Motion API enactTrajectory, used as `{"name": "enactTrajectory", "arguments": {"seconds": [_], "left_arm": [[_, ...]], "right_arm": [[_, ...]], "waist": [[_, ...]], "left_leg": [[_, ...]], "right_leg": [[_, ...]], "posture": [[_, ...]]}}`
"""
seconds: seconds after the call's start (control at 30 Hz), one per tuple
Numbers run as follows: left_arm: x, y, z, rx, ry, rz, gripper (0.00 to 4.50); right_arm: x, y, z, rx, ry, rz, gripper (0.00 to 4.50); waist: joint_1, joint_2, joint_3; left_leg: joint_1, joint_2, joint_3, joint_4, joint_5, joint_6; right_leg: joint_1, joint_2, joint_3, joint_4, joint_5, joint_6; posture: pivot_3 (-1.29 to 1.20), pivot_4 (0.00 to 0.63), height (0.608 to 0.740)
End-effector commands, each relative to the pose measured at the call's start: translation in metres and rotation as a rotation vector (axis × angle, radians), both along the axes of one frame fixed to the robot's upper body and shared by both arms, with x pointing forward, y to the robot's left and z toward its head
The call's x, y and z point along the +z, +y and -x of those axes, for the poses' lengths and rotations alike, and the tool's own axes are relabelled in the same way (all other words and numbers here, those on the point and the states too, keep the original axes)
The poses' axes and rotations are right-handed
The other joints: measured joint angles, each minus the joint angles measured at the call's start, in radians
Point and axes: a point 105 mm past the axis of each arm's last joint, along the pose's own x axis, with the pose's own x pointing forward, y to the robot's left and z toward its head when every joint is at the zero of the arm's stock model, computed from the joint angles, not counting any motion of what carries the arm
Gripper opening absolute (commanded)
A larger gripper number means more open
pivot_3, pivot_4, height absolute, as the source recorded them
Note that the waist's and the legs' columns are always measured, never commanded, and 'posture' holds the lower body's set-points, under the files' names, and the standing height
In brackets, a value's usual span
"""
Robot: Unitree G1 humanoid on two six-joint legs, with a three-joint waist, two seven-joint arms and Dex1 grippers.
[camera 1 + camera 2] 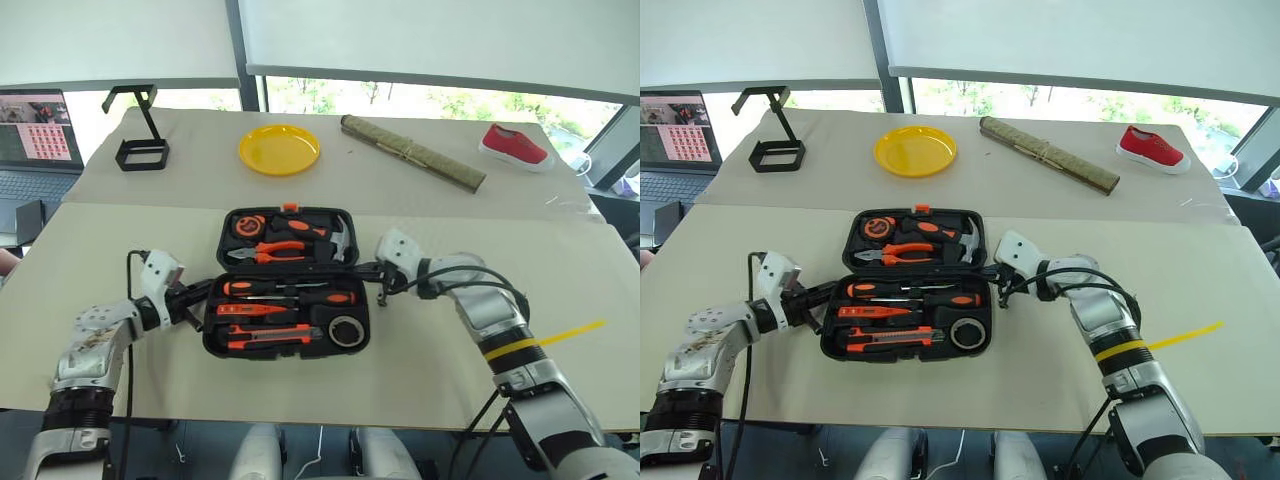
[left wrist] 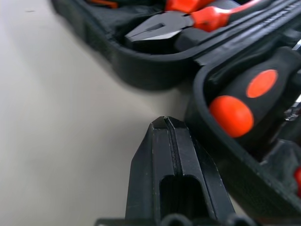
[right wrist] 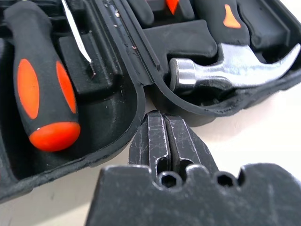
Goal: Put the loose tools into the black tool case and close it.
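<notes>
The black tool case [image 1: 290, 355] lies open on the near table, lid half away from me. Its near half holds two orange-and-black screwdrivers [image 1: 290, 291], a slim red screwdriver [image 1: 255, 311], a utility knife [image 1: 268, 338] and a dark tape roll [image 1: 346, 331]. My left gripper [image 1: 205, 293] is shut with nothing in it, its tip [image 2: 165, 123] by the case's left side near the hinge. On the other side my right gripper [image 1: 368, 272] is likewise shut and empty, with its tip [image 3: 162, 117] at the hinge gap.
The lid half carries pliers [image 1: 275, 252], a hammer [image 3: 235, 68] and a round tape measure [image 1: 248, 226]. On the far table sit a yellow plate [image 1: 279, 149], a black wire stand [image 1: 142, 140], a rolled mat [image 1: 412, 152] and a red shoe [image 1: 515, 145]. A laptop [image 1: 35, 140] stands far left.
</notes>
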Motion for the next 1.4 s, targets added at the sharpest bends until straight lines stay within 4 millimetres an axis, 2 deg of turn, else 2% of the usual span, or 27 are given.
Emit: {"name": "enactTrajectory", "arguments": {"seconds": [0.03,0.2,0.4,0.5,0.6,0.7,0.77,0.8,0.87,0.93,1.03,1.07,1.1,1.13,1.2,1.27,1.4], "left_arm": [[0.005,-0.034,0.009,-0.145,-0.017,0.032,0.0],[-0.001,-0.039,0.011,-0.151,-0.001,0.034,0.0],[-0.004,-0.04,0.007,-0.138,-0.006,0.044,0.0],[0.003,-0.037,-0.006,-0.073,-0.11,0.005,0.0],[-0.002,-0.039,-0.011,-0.066,-0.083,0.026,0.0],[-0.005,-0.04,-0.014,-0.054,-0.059,0.02,0.0],[-0.002,-0.036,-0.015,-0.023,-0.035,0.063,0.52],[0.0,-0.035,-0.013,-0.019,-0.03,0.078,0.67],[0.002,-0.023,-0.009,0.021,-0.03,0.058,1.43],[0.007,-0.007,-0.001,0.061,-0.006,0.041,2.13],[0.025,0.013,0.017,0.084,0.071,0.096,3.18],[0.034,0.018,0.021,0.1,0.092,0.096,3.65],[0.039,0.021,0.023,0.112,0.106,0.092,3.89],[0.041,0.025,0.024,0.145,0.141,0.061,4.38],[0.051,0.018,0.024,0.131,0.223,0.097,4.5],[0.057,0.012,0.019,0.146,0.267,0.117,4.5],[0.055,-0.002,-0.006,0.256,0.325,0.119,4.5]], "right_arm": [[0.007,0.0,0.018,0.042,0.013,-0.031,0.06],[0.003,-0.013,0.027,-0.041,0.044,-0.056,0.06],[0.001,-0.013,0.035,-0.065,0.07,-0.07,0.06],[0.002,-0.017,0.035,-0.104,0.078,-0.072,0.06],[0.005,-0.029,0.026,-0.213,0.062,-0.069,0.06],[0.006,-0.029,0.033,-0.192,0.115,-0.074,0.06],[0.006,-0.029,0.037,-0.191,0.151,-0.084,0.0],[0.006,-0.03,0.04,-0.188,0.174,-0.086,0.29],[0.012,-0.036,0.039,-0.214,0.172,-0.097,0.8],[0.019,-0.045,0.04,-0.233,0.199,-0.113,1.5],[0.03,-0.06,0.045,-0.26,0.292,-0.12,2.46],[0.035,-0.065,0.043,-0.263,0.295,-0.117,2.93],[0.039,-0.068,0.042,-0.264,0.293,-0.115,3.15],[0.049,-0.072,0.032,-0.309,0.283,-0.153,3.63],[0.062,-0.074,0.016,-0.398,0.336,-0.232,4.21],[0.063,-0.07,0.01,-0.448,0.428,-0.259,4.21],[0.047,-0.052,0.01,-0.517,0.649,-0.172,4.21]], "waist": [[0.002,0.0,0.0],[0.004,0.0,0.0],[0.004,0.0,0.0],[0.007,0.0,0.0],[0.015,0.0,0.0],[0.015,0.0,0.0],[0.015,0.0,0.0],[0.014,0.0,0.0],[0.009,0.0,0.0],[0.001,0.0,0.0],[-0.023,0.0,0.0],[-0.025,0.0,0.0],[-0.027,0.0,0.001],[-0.027,0.0,0.001],[-0.03,0.0,0.002],[-0.027,0.0,0.002],[-0.016,0.0,0.002]], "left_leg": [[0.0,0.0,0.0,0.0,0.0,0.0],[0.001,0.0,0.0,0.0,0.0,0.0],[0.001,0.0,0.0,0.001,0.0,0.0],[0.001,-0.001,0.0,0.001,0.0,0.0],[0.001,-0.001,-0.001,0.003,0.0,0.0],[0.001,-0.001,-0.001,0.007,0.0,0.0],[0.001,-0.001,-0.002,0.008,0.0,0.0],[0.001,-0.001,-0.002,0.008,0.0,0.0],[0.001,-0.001,-0.002,0.008,0.0,0.0],[0.001,0.0,-0.003,0.008,0.0,0.0],[0.0,0.001,-0.003,0.007,0.0,0.001],[0.001,0.002,-0.004,0.006,0.0,0.001],[0.001,0.002,-0.005,0.006,0.0,0.001],[0.001,0.002,-0.005,0.006,0.0,0.001],[0.001,0.003,-0.005,0.007,0.0,0.001],[0.001,0.002,-0.005,0.007,0.001,0.0],[-0.001,0.0,-0.005,0.007,0.001,0.001]], "right_leg": [[0.0,0.0,0.0,0.0,0.0,0.0],[0.001,0.0,0.0,0.0,0.0,0.0],[0.001,0.0,0.0,0.0,0.0,0.0],[0.001,0.0,0.0,0.0,0.0,0.0],[0.003,0.0,0.0,0.0,0.0,0.001],[0.004,0.0,0.0,0.001,0.0,0.001],[0.005,0.0,0.0,0.001,0.0,0.002],[0.006,0.0,0.0,0.001,0.001,0.002],[0.006,0.001,0.0,0.001,0.0,0.002],[0.006,0.001,0.0,0.001,0.0,0.002],[0.003,0.002,0.001,0.001,0.001,0.002],[0.003,0.003,0.001,0.001,0.001,0.002],[0.003,0.003,0.001,0.001,0.001,0.002],[0.002,0.003,0.001,0.001,0.001,0.001],[0.003,0.004,0.002,0.001,0.001,0.001],[0.003,0.004,0.002,0.002,0.001,0.001],[0.003,0.004,0.0,0.001,0.001,0.001]], "posture": [[0.0,0.15,0.74],[0.0,0.15,0.74],[0.0,0.15,0.74],[0.0,0.15,0.74],[0.0,0.15,0.74],[0.0,0.15,0.74],[0.0,0.15,0.74],[0.0,0.15,0.74],[0.0,0.15,0.74],[0.0,0.15,0.74],[0.0,0.15,0.74],[0.0,0.15,0.74],[0.0,0.15,0.74],[0.0,0.15,0.74],[0.0,0.15,0.74],[0.0,0.15,0.74],[0.0,0.15,0.74]]}}
